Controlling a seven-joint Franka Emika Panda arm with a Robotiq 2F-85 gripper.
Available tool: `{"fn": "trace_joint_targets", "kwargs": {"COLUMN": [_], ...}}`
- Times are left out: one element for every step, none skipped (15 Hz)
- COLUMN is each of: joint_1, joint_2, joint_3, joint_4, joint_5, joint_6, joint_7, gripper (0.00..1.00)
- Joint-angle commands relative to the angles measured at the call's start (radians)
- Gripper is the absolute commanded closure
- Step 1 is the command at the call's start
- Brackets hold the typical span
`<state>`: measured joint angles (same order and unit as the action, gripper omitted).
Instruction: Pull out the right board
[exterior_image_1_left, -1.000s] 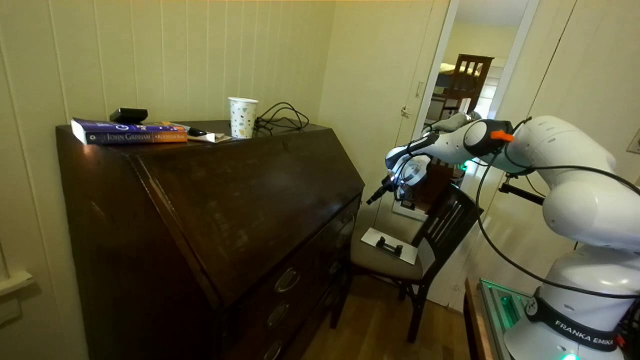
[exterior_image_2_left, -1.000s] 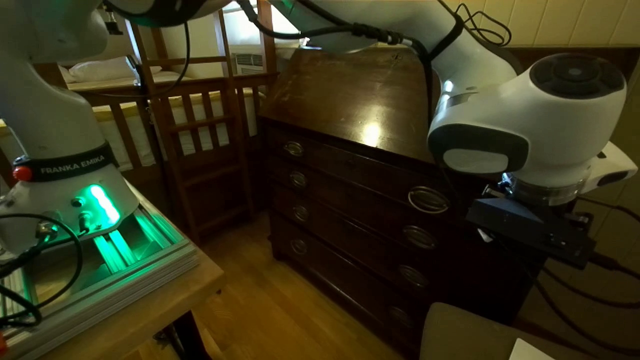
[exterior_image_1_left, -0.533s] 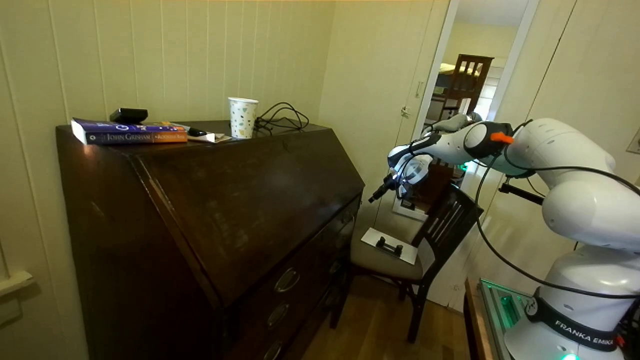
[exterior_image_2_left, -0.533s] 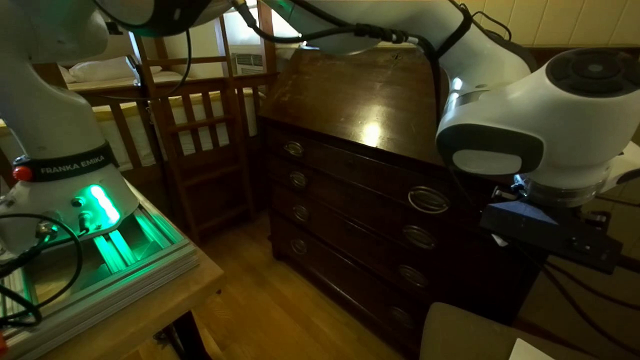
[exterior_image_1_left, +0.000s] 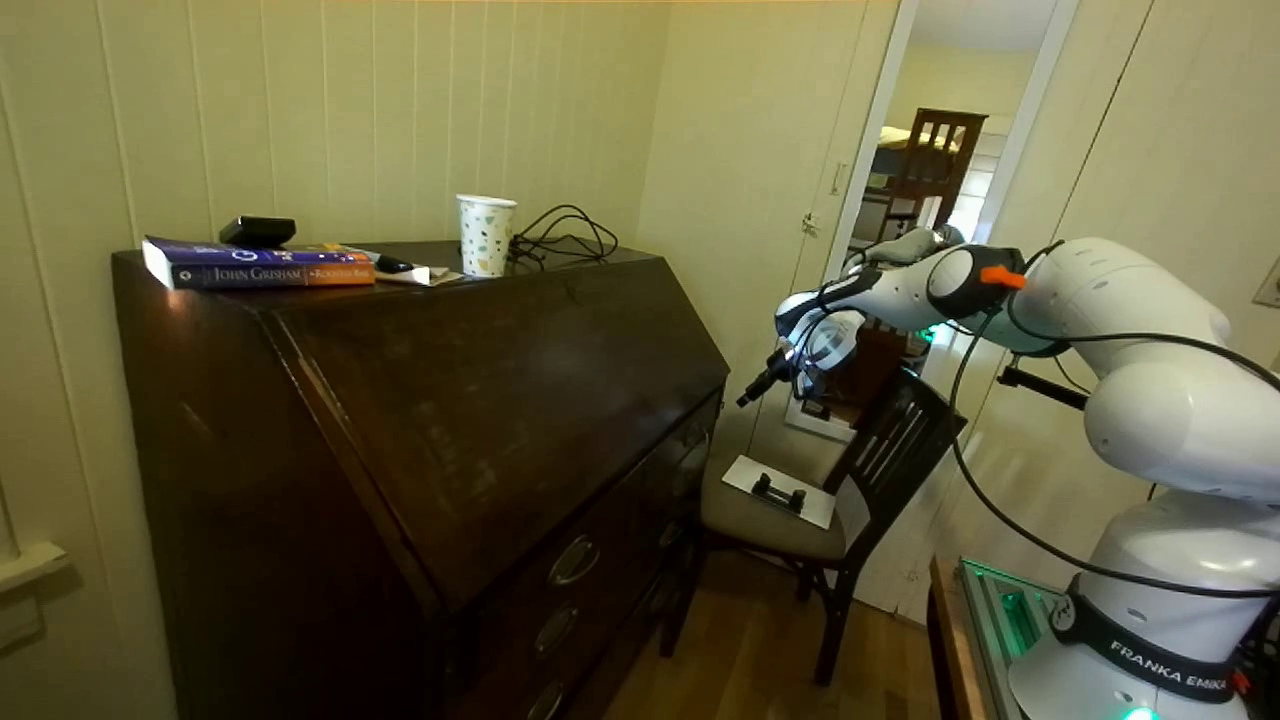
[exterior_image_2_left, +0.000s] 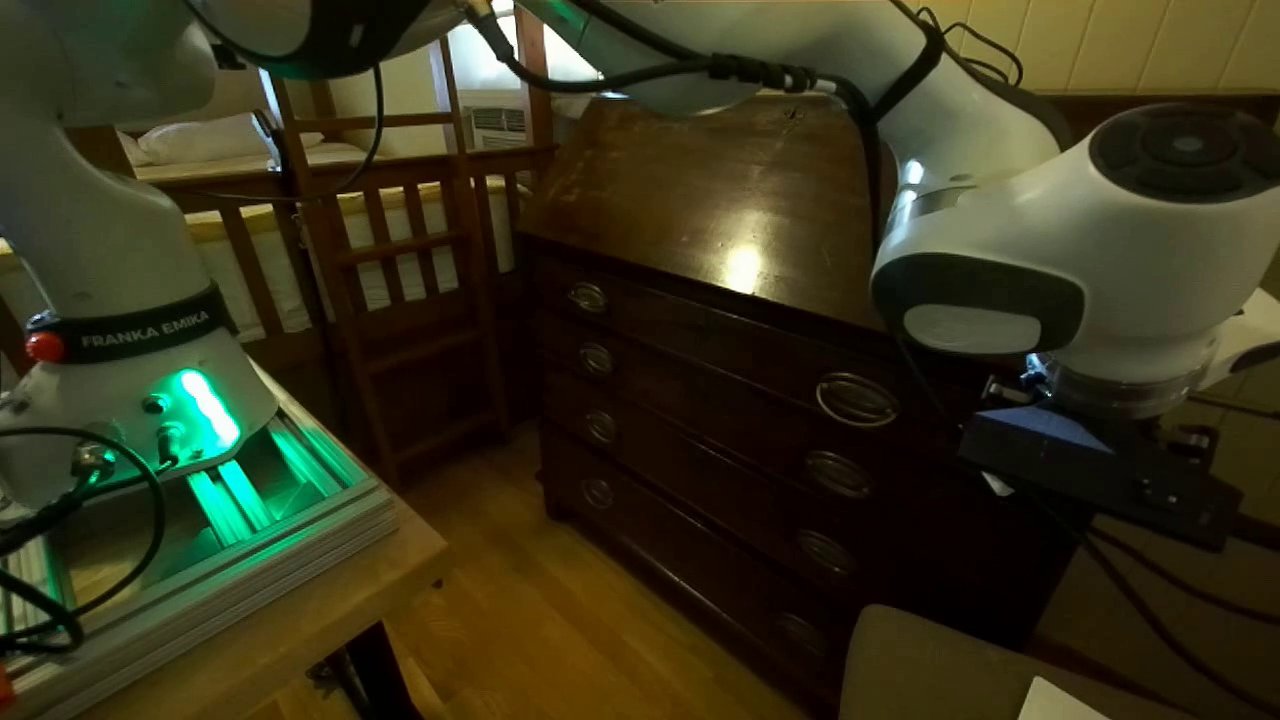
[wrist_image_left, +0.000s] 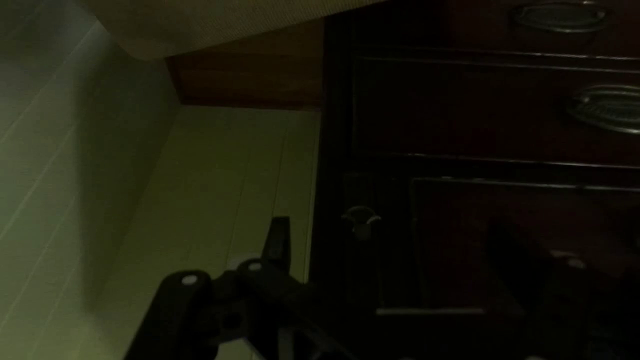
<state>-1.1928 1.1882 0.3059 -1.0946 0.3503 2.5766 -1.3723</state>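
our black two-finger gripper (wrist_image_left: 390, 222) gapes, grasping nothing. narrow dark-brown wooden board (wrist_image_left: 364, 260) sits beside reddish-brown drawer front (wrist_image_left: 465, 232). dim light, so we might close off-center and slip off its small shiny knob (wrist_image_left: 361, 219).

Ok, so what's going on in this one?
The Franka arm holds its open gripper, empty, by the front of the dark wooden desk. In the wrist view, the right board shows between the spread jaws, though not gripped. It looks pushed in, so the pull has probably not begun.
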Motion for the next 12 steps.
{"fn": "trace_joint_targets", "kwargs": {"joint_1": [0.007, 0.005, 0.001, -0.003, -0.010, -0.011, -0.008, -0.005, 0.000, 0.005, 0.010, 0.016], "joint_2": [0.051, 0.060, 0.067, 0.075, 0.085, 0.106, 0.149, 0.164, 0.183, 0.199, 0.211, 0.223], "joint_3": [0.011, 0.019, 0.033, 0.046, 0.068, 0.082, 0.093, 0.101, 0.107, 0.111, 0.110, 0.104], "joint_4": [0.050, 0.054, 0.054, 0.057, 0.061, 0.089, 0.168, 0.195, 0.231, 0.264, 0.290, 0.314], "joint_5": [-0.001, 0.004, 0.011, 0.015, 0.024, 0.026, 0.019, 0.017, 0.015, 0.013, 0.010, 0.004], "joint_6": [0.019, 0.026, 0.038, 0.047, 0.070, 0.076, 0.053, 0.049, 0.043, 0.036, 0.027, 0.012], "joint_7": [-0.029, -0.037, -0.050, -0.062, -0.077, -0.082, -0.081, -0.077, -0.069, -0.058, -0.044, -0.030], "gripper": [0.00, 0.00, 0.00, 0.00, 0.00, 0.00, 0.00, 0.00, 0.00, 0.00, 0.00, 0.00]}}
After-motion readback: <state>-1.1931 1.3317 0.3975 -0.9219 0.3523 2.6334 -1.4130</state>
